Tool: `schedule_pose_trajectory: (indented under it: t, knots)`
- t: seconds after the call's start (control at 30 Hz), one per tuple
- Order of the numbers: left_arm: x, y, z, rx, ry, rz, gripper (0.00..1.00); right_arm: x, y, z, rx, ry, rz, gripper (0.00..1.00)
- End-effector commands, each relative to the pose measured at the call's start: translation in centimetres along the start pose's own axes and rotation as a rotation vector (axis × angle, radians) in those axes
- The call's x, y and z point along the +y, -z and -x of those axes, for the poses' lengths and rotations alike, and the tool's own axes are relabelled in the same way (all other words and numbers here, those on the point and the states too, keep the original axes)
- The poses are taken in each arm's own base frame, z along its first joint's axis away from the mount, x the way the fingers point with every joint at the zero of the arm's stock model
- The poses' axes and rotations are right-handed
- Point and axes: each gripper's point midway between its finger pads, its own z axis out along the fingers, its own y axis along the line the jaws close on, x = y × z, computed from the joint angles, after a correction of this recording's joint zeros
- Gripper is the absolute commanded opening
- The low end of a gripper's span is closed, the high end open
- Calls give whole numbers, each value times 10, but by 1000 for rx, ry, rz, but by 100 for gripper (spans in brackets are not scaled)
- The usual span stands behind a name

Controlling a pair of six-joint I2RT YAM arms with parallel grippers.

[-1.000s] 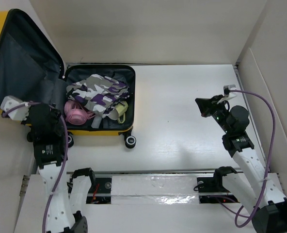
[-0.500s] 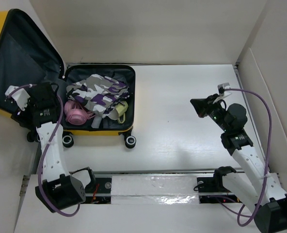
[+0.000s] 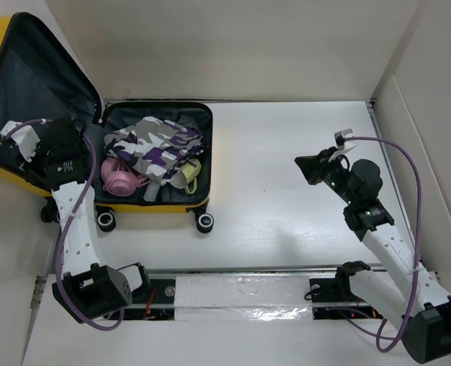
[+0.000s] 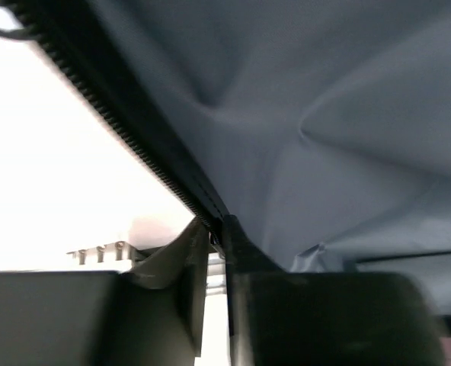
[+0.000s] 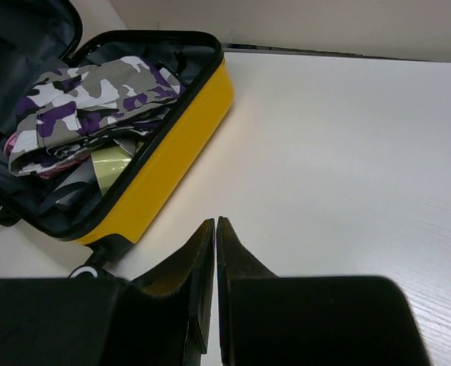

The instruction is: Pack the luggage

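One luggage case, yellow-shelled, lies open at the far left of the table, its lid raised to the left and showing grey lining. The base holds four visible items: one camouflage garment, one pink item, one grey item and one yellow-green item. Two black wheels show at the near edge. Two arms are present. The left gripper is at the lid's rim, fingers drawn nearly together, nipping the zipper band. The right gripper hangs over bare table well to the right, fingers pressed together, holding nothing.
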Motion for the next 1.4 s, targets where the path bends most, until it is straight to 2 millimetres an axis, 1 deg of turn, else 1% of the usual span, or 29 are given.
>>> schedule_pose_trajectory:
  t: [0.0, 0.07, 0.13, 0.2, 0.27, 0.3, 0.37, 0.4, 0.43, 0.53, 0.57, 0.6, 0.67, 0.7, 0.77, 0.8, 0.83, 0.87, 0.9, 0.93, 0.97, 1.0, 1.03, 1.07, 1.1, 1.2, 1.23, 1.33, 1.37]
  knots:
    - [-11, 3, 15, -23, 70, -60, 0, 4, -3, 25, -52, 38, -3, 11]
    - [-16, 6, 16, -13, 74, -103, 0, 1, -4, 22, -42, 35, -16, 10]
    - [-30, 21, 16, -16, 66, -188, 0, -1, -7, 19, -28, 32, -23, 10]
    - [-63, 61, 17, -54, 16, -346, 0, -2, -8, 17, -20, 28, -24, 11]
    - [-68, 86, 10, -134, -95, -334, 0, -3, -10, 15, -13, 25, -26, 11]
    - [-84, 120, 6, -175, -122, -421, 0, -3, -10, 14, -11, 25, -25, 11]
    - [-85, 144, -6, -251, -256, -407, 0, -2, -13, 10, 2, 22, -15, 6]
    - [-90, 158, -5, -278, -251, -432, 0, -2, -14, 8, 7, 19, -16, 5]
    - [-93, 178, -13, -306, -293, -475, 0, 0, -16, 8, 11, 20, -8, 5]
    - [-96, 202, -20, -332, -360, -561, 0, -5, -18, 4, 22, 18, -32, 5]
    - [-97, 207, -24, -314, -326, -588, 0, -7, -18, 5, 19, 18, -42, 6]
    - [-91, 203, -31, -310, -384, -588, 0, -8, -17, 5, 17, 18, -48, 6]
    - [-100, 214, -42, -231, -364, -726, 0, -7, -17, 5, 15, 19, -52, 8]
    - [-108, 229, -61, -158, -427, -888, 7, -7, -17, 5, 13, 18, -53, 9]
    - [-113, 257, -75, -87, -487, -1109, 24, -8, -17, 5, 13, 17, -61, 10]
    - [-109, 269, -87, -41, -541, -1206, 31, -9, -18, 4, 16, 16, -63, 11]
    - [-107, 295, -101, 33, -570, -1376, 43, -7, -20, 3, 19, 16, -57, 11]
    - [-102, 306, -104, 60, -577, -1452, 47, -9, -20, 1, 25, 16, -65, 12]
    - [-92, 314, -96, 65, -542, -1520, 48, -9, -20, 2, 25, 15, -69, 12]
    - [-83, 334, -95, 98, -531, -1648, 50, -10, -20, 1, 26, 17, -73, 12]
    - [-72, 344, -85, 93, -500, -1729, 53, -11, -20, 2, 22, 17, -80, 12]
    - [-64, 351, -84, 113, -504, -1780, 56, -12, -20, 2, 23, 18, -83, 13]
    - [-52, 370, -86, 159, -516, -1895, 58, -10, -21, 1, 26, 19, -79, 12]
    - [-41, 384, -82, 189, -524, -1987, 59, -12, -21, 1, 23, 20, -88, 13]
    - [-34, 393, -90, 239, -571, -2040, 59, -13, -21, 1, 25, 20, -93, 13]
    - [-3, 434, -100, 373, -643, -2325, 59, -13, -23, -1, 31, 23, -100, 13]
    - [14, 449, -102, 438, -663, -2450, 58, -14, -23, -3, 35, 24, -106, 13]
    - [25, 469, -90, 435, -637, -2624, 57, -12, -23, -2, 35, 29, -103, 13]
    - [21, 473, -80, 407, -603, -2623, 56, -13, -22, -1, 31, 31, -111, 13]
